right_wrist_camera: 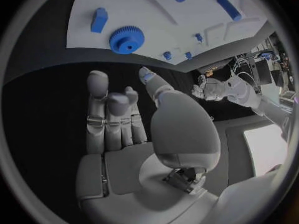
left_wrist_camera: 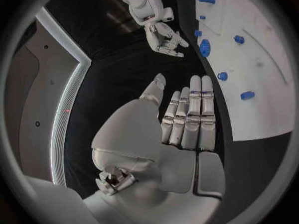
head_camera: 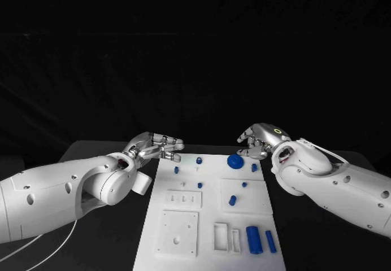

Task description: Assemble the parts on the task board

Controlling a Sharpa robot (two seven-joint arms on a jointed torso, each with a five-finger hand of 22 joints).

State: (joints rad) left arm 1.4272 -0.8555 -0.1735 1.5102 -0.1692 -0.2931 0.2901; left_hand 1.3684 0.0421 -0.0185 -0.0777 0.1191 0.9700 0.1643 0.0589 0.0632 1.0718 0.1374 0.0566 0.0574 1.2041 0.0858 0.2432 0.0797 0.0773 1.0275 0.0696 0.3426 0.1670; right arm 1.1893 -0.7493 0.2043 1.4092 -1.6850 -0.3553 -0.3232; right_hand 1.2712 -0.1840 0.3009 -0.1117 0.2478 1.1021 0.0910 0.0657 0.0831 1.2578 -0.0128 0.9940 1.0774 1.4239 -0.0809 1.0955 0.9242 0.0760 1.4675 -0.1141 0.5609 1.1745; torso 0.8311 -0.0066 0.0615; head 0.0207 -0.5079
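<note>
The white task board [head_camera: 208, 176] lies lengthwise in the middle of the table. On its far end sits a blue gear [head_camera: 235, 162], with small blue pegs [head_camera: 176, 169] scattered around it and two longer blue cylinders [head_camera: 253, 239] near the front right. My left hand [head_camera: 155, 145] hovers at the board's far left corner, fingers stretched out and holding nothing [left_wrist_camera: 187, 119]. Close beside the gear, at the far right corner, hovers my right hand [head_camera: 259, 138], also holding nothing [right_wrist_camera: 118, 114]. The right wrist view shows the gear [right_wrist_camera: 127, 39] just beyond the fingertips.
Raised white plates with slots and holes [head_camera: 179, 232] occupy the board's near half. A blue block [right_wrist_camera: 98, 20] lies beside the gear. Black table [head_camera: 106, 149] surrounds the board on both sides, and a thin white cable [head_camera: 49, 240] trails at the front left.
</note>
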